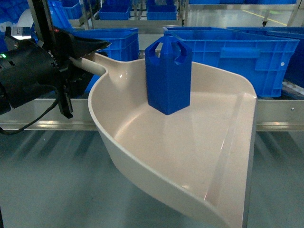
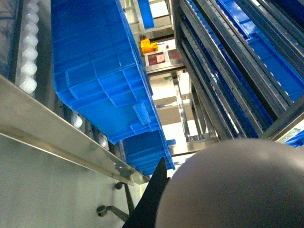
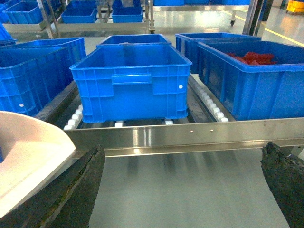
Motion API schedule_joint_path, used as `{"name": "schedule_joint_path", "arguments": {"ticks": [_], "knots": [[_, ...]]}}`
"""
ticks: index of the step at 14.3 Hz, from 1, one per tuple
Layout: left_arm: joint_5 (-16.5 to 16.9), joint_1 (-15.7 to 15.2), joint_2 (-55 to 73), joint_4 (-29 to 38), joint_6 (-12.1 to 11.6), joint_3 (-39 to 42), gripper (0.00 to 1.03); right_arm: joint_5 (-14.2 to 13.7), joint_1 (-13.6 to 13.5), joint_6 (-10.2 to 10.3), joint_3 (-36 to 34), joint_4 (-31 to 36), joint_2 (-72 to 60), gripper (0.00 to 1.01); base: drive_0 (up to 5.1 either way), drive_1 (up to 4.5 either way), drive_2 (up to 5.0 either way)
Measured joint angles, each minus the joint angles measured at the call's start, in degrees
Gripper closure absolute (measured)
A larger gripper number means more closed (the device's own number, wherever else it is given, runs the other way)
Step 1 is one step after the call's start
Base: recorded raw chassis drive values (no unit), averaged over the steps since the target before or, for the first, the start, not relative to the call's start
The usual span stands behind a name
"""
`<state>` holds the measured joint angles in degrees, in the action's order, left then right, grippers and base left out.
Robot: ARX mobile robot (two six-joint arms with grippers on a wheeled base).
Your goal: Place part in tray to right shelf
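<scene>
Part (image 1: 168, 76) upright in tray (image 1: 142, 142); left pincer (image 1: 78, 54) clamps handle.

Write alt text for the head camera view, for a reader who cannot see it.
A small blue part stands upright inside a large beige tray, held by its handle at the left by the robot's black left tool. Behind it, blue crates sit on a steel shelf with a flat front rail.

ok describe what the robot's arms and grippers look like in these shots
The left arm is glossy black and bulky, with a black cable looping beneath it and a small red light. The right gripper shows two dark, rough-textured, worn-looking fingers.
</scene>
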<state>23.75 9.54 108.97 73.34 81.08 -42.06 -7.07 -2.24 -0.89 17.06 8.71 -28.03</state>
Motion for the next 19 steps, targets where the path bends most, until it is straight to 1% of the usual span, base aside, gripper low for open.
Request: {"name": "schedule_joint_path", "arguments": {"ticks": [4,9,19], "knots": [[0.07,-0.24,0.00,-0.09,-0.07,0.02,0.91,0.04,0.00,0.00,0.00,0.09,0.00,0.03,-3.1,4.99,-1.6],[-0.13,-0.37,0.00,-0.02,-0.04,0.02,0.91,0.04,0.00,0.00,0.00,0.11,0.02,0.03,-0.1,3.98,-4.3],[-0.15,-0.31,0.00,-0.02,-0.04,-0.09,0.91,0.04,0.00,0.00,0.00,0.11,-0.28,0.03,0.0,0.00,0.0]]}}
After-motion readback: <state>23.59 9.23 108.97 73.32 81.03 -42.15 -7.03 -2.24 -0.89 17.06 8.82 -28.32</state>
